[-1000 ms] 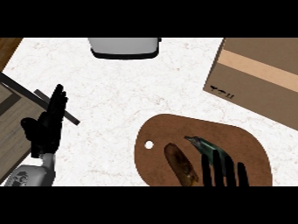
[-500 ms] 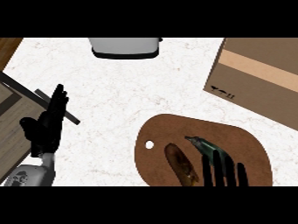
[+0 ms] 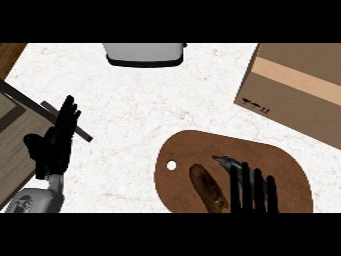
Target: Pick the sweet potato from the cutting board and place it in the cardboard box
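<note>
1. Potato (image 3: pixel 207 188): a long brown root lying on the board (image 3: pixel 276 160), in its near half, running from upper left to lower right. It is not in the box.
2. Right hand (image 3: pixel 251 192): enters from the lower edge, black fingers (image 3: pixel 235 180) straight and spread, pointing away from the robot. It sits over the board just right of the potato. The fingers are not curled round the potato; whether they touch it cannot be told. A long dark greenish object (image 3: pixel 223 161) lies under the fingers, its narrow end showing past the leftmost one; what it is cannot be told.
3. Board: a dark brown oval on the counter (image 3: pixel 143 110), with a small white hole (image 3: pixel 172 165) near its left edge. Only the potato and the greenish object are seen on it.
4. Left hand (image 3: pixel 53 145): at the left side, well apart from the board, fingers straight and upright, open, holding nothing. Its grey forearm (image 3: pixel 34 200) rises from the lower left corner.
5. Box (image 3: pixel 306 90): cardboard, at the far right, beyond the board and apart from it, open at the top. Its inside is not shown clearly enough to report any contents.
6. Grey vessel (image 3: pixel 143 52): at the far edge of the counter, partly cut off; contents cannot be seen.
</note>
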`<action>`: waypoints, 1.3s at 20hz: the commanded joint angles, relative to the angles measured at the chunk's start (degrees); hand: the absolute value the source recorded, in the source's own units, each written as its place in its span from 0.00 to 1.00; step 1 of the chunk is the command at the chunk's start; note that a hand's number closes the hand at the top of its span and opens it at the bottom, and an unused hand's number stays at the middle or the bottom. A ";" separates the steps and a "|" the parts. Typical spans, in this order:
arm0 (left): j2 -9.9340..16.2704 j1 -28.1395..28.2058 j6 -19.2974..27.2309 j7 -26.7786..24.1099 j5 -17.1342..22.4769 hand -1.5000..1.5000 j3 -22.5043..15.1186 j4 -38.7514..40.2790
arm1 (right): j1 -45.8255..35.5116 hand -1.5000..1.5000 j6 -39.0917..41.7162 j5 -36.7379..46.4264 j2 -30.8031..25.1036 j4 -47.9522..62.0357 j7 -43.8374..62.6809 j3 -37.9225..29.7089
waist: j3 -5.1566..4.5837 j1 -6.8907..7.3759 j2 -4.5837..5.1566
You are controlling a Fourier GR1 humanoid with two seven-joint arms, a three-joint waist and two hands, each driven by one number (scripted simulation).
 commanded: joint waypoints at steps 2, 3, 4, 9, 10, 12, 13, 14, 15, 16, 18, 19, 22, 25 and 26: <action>0.32 -0.53 1.64 1.50 -1.49 0.50 1.28 5.95 | -7.20 0.00 -2.66 2.83 9.28 16.71 7.91 0.32 | -0.50 -0.40 0.50; 1.33 2.42 0.03 0.21 -0.01 0.50 2.33 4.54 | -7.38 0.00 -2.64 2.71 9.33 17.47 7.54 -1.35 | -0.50 -0.18 0.31; 0.20 -1.67 1.29 2.88 -0.89 0.50 1.47 5.29 | -11.55 0.00 -1.45 -0.57 9.39 19.06 9.43 -0.88 | -0.49 -0.26 0.48; -1.30 3.99 1.63 0.47 -2.18 0.50 -0.26 3.08 | -19.09 1.00 -10.38 -1.80 9.60 31.71 2.85 -2.92 | -0.45 -0.08 0.20; 0.51 -0.28 -0.17 0.54 -0.36 0.50 3.27 6.34 | -19.25 1.00 -9.15 -0.09 9.62 29.08 2.38 -1.69 | -0.48 -0.82 0.13; 0.31 1.65 -1.57 -2.48 0.34 0.50 3.69 7.85 | -20.32 1.00 -9.25 -1.74 9.65 29.93 7.52 2.01 | -0.50 -0.64 0.17; 1.61 1.28 -0.36 4.20 -0.08 0.50 3.40 2.08 | -21.48 1.00 -9.22 -1.17 9.66 30.69 3.22 -2.52 | -0.45 -0.66 0.02; -0.30 1.78 0.77 1.15 -1.57 0.50 2.36 4.22 | -19.03 1.00 -13.47 -3.67 9.66 31.95 -0.09 -4.05 | -0.45 -0.89 0.09; 0.89 2.39 -0.35 2.48 -1.15 0.50 2.12 2.04 | -17.96 1.00 -12.67 -7.88 9.67 29.10 -2.08 -5.27 | -0.43 -0.79 0.07; -0.92 1.16 1.70 0.69 -2.44 0.50 1.81 5.43 | -15.91 1.00 -11.97 -11.07 9.67 26.42 -5.13 -6.68 | -0.44 -1.34 0.24; 0.77 1.84 -0.27 1.87 -0.55 0.50 2.72 2.62 | -14.00 1.00 -14.15 -19.39 8.40 25.73 -11.89 -13.09 | -0.35 -1.08 0.50; 1.47 3.80 -0.20 -0.34 -0.94 0.50 3.42 3.40 | -11.98 1.00 -13.48 -23.06 8.03 23.32 -14.17 -14.10 | -0.36 -1.15 0.57; -0.08 4.83 -0.37 -0.88 -0.62 0.50 2.92 4.78 | -12.29 1.00 -11.52 -27.56 4.47 21.92 -19.67 -17.84 | -0.45 -1.24 0.25; -0.12 -0.25 0.11 1.37 -1.41 0.50 3.73 6.38 | -13.36 1.00 -7.47 -27.44 3.62 16.14 -19.32 -17.82 | -0.48 -1.62 0.01; -0.79 1.52 0.11 1.13 -1.49 0.50 3.01 4.62 | -11.59 1.00 -10.51 -27.48 2.75 17.89 -21.66 -17.21 | -0.47 -1.40 -0.01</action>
